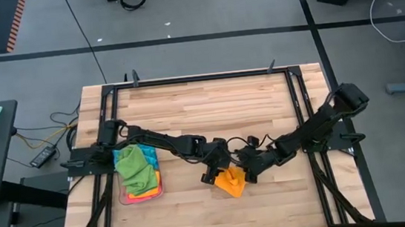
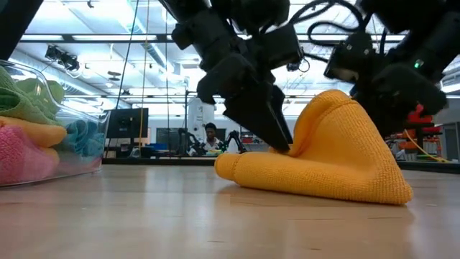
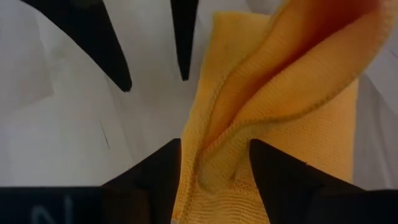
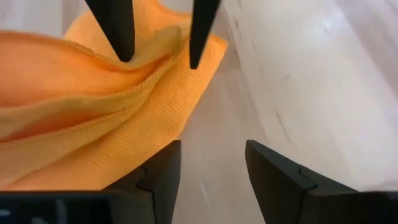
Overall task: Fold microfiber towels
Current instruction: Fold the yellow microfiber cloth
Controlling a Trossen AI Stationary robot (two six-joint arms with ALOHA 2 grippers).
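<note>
The orange towel (image 1: 231,181) is bunched on the table (image 1: 209,105); its folded edge is straddled by the parted left gripper (image 3: 214,158); the right gripper (image 4: 211,165), open and empty, is held just beside it.

Left arm stretched from the desk's left edge toward the middle, left gripper (image 1: 216,170) low near the front-centre, fingers (image 3: 155,180) parted around a fold of orange cloth. Right arm reaching in from the right edge, right gripper (image 1: 250,170) just beside the left one, fingers (image 4: 165,168) apart with nothing between them. Both wrists angled downward, tips facing each other.
</note>
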